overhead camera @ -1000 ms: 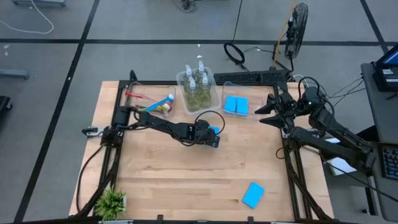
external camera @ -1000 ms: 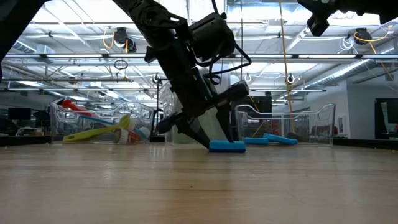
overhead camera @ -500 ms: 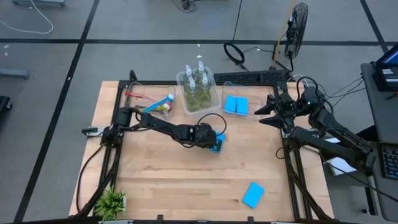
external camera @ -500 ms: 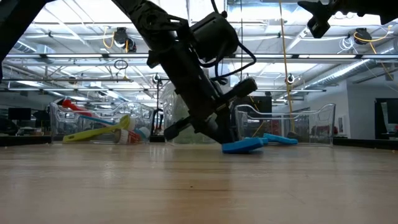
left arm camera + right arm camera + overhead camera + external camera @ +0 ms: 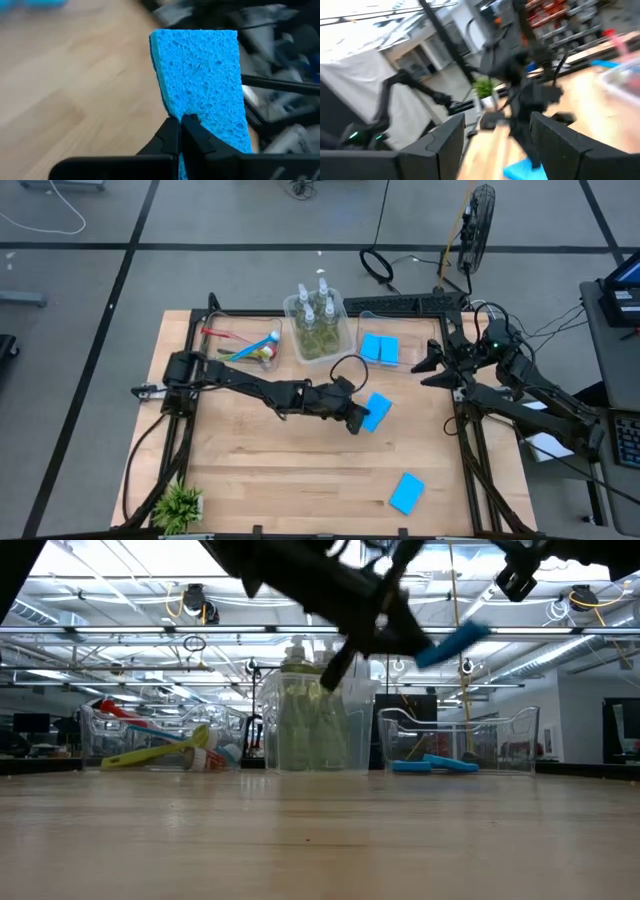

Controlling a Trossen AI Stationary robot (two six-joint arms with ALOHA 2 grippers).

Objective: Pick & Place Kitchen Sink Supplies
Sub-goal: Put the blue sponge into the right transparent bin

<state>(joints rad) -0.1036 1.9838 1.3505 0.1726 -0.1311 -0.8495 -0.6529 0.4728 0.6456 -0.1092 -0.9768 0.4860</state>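
We see the left gripper [image 5: 358, 420] reaching over the middle of the table [image 5: 260, 470], its fingers pinched tight on the edge of a light-blue sponge [image 5: 376, 411]; in the low view that held sponge [image 5: 452, 643] hangs well clear of the wood, tilted with its far end higher, and in the left wrist view its long axis runs straight away from the fingertips [image 5: 181, 131]; the right gripper [image 5: 432, 360] waits at the table's right edge beside the back corner, its fingers [image 5: 447, 142] spread wide with nothing between them; we count four sponges: the held one, a pair lying side by side in the clear bin [image 5: 378, 350] at the back, and one [image 5: 406, 492] flat near the front edge; four soap bottles [image 5: 316, 320] stand upright in the neighbouring bin; the brushes [image 5: 240, 345] lie in the left bin, handles pointing left, and we cannot count them surely.
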